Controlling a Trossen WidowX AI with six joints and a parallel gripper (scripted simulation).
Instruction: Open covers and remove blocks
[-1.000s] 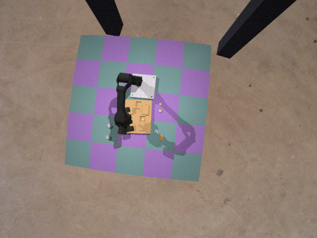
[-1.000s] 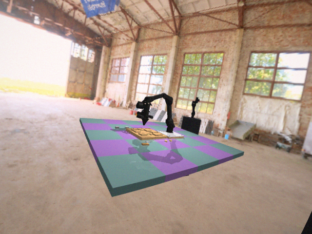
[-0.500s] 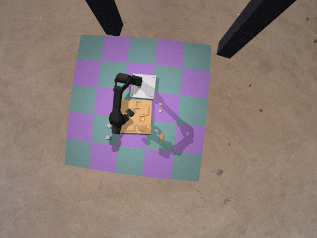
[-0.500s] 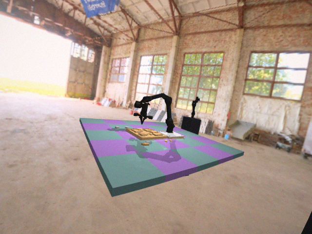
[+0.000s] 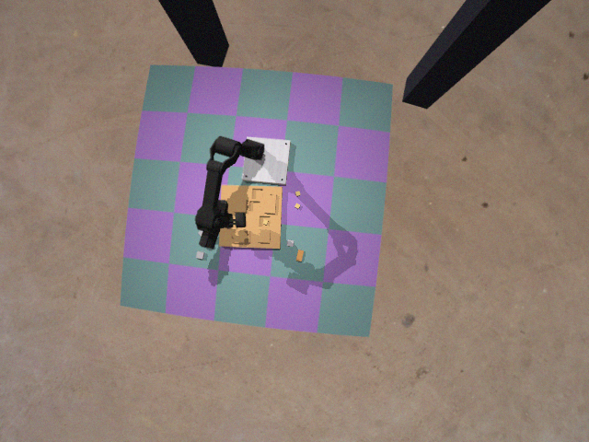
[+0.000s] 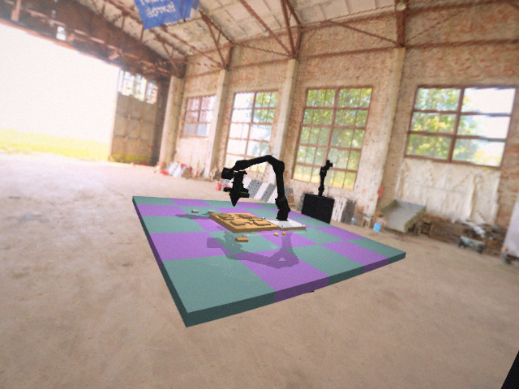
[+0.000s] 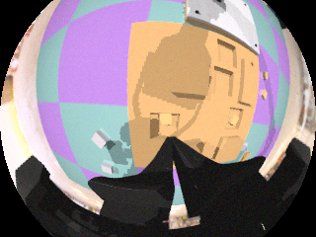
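Observation:
The tan puzzle board lies on the table, partly shadowed. In the wrist view, one pale yellow block sits in a well. Another pale yellow block sits in a right-hand well. Several other wells and slots show as recesses; the covers match the board's colour, and their exact positions are unclear. My gripper is shut and empty, pointing down above the board. The arm hides part of the board in the top view.
Beside the board lie two small yellow blocks, a grey block and an orange block. Two grey blocks lie on its other side. A white base plate adjoins the board.

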